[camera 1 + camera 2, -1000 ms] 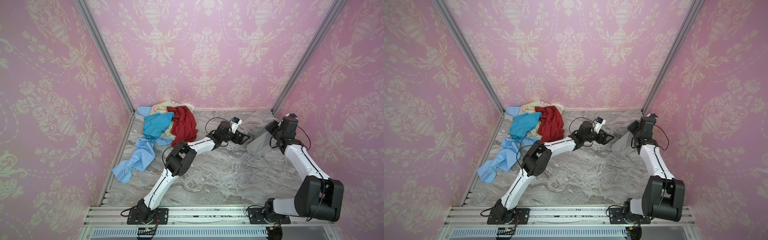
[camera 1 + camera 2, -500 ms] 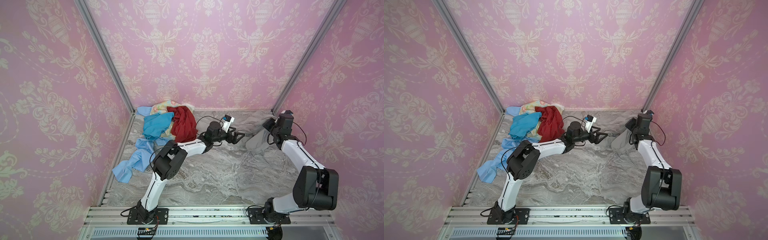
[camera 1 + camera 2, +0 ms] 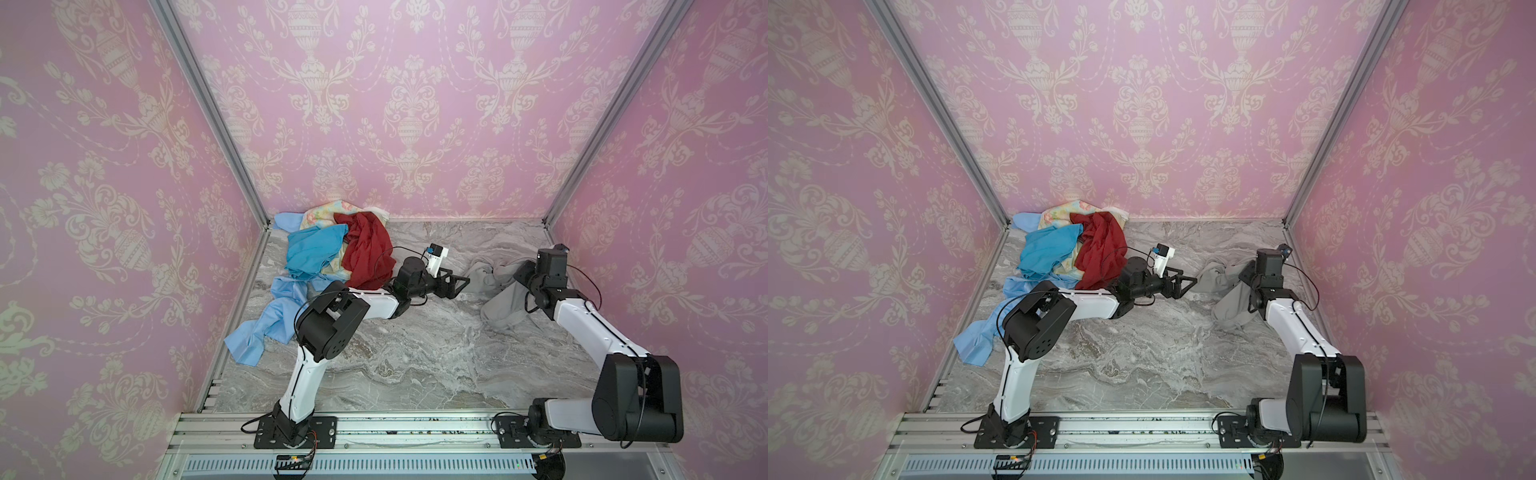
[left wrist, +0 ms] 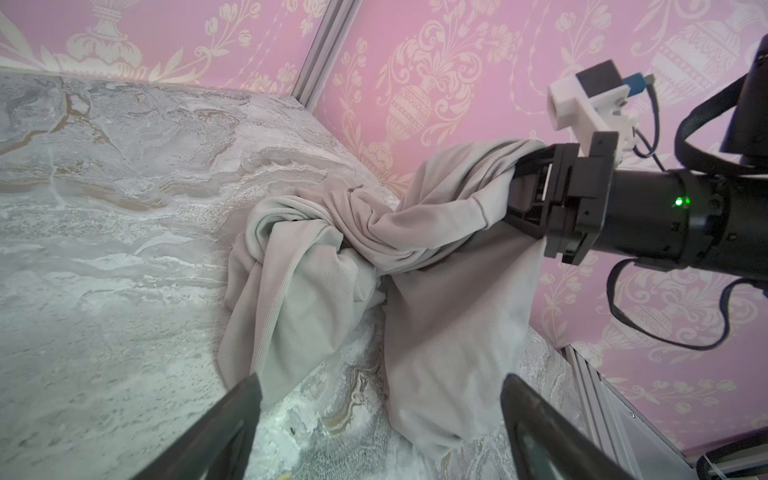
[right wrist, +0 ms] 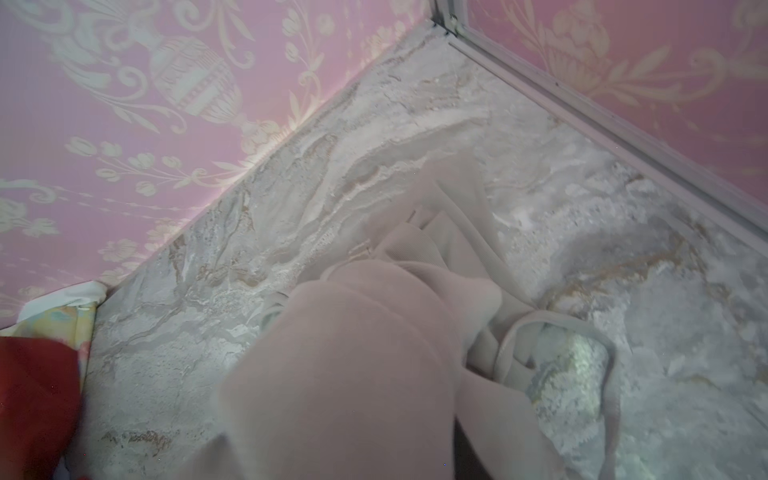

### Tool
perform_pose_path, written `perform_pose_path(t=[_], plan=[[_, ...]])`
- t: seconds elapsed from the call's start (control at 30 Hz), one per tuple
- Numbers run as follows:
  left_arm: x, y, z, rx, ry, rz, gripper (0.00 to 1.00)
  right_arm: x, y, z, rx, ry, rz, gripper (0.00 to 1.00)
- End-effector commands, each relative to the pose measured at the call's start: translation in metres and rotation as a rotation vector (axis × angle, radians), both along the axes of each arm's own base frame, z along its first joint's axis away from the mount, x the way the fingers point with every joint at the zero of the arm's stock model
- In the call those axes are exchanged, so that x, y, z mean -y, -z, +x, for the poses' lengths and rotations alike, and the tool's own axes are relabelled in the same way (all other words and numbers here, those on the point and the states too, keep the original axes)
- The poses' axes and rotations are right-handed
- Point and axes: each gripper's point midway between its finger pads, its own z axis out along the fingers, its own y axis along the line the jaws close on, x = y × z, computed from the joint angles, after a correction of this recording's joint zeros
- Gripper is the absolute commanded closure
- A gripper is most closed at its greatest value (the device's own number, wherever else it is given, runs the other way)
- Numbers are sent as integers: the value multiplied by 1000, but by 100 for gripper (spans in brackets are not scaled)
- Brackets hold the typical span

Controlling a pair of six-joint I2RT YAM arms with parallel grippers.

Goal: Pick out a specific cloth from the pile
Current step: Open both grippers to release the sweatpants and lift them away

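Marble tabletop (image 3: 415, 353): cloth (image 3: 500, 305) draped (apparently held).

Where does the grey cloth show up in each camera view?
In a top view: grey cloth, right of centre.
In a top view: grey cloth, right of centre too.
Left wrist: grey cloth, bunched in the picture's middle.
Right wrist: grey cloth, blurred, filling the foreground.
Shared landmark: rear right corner post.

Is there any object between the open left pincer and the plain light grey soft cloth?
Nothing visible does. The left pincer points at the plain light grey soft cloth with only bare marble table between them; the pile of mixed coloured cloths lies behind the pincer.
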Motion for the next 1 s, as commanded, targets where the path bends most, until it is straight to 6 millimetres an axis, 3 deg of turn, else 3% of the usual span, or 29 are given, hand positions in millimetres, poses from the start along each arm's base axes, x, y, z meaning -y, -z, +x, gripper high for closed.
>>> perform_pose_path(t=[0.0, 0.07, 0.2, 0.4, 0.6, 0.87, 0.97], plan=[[-9, -29, 2, 45, -32, -55, 9, 6, 8, -6, -72, 39, -19, 37], [-14, -31, 1, 50, -44, -48, 9, 3, 6, -3, -93, 32, -35, 20], [-23, -31, -2, 54, -64, -14, 9, -2, 7, -4, -182, -7, -97, 0], [-35, -19, -10, 37, -84, 23, 9, -17, 24, -12, -300, -33, -110, 0], [-48, -5, -16, 12, -108, 40, 9, -50, 54, -14, -369, -74, -58, 0], [-68, -5, -24, 20, -153, 70, 9, -46, 85, 15, -466, -81, -27, 0], [-76, -8, -26, 39, -169, 99, 9, -44, 86, 34, -471, -122, -43, 0]])
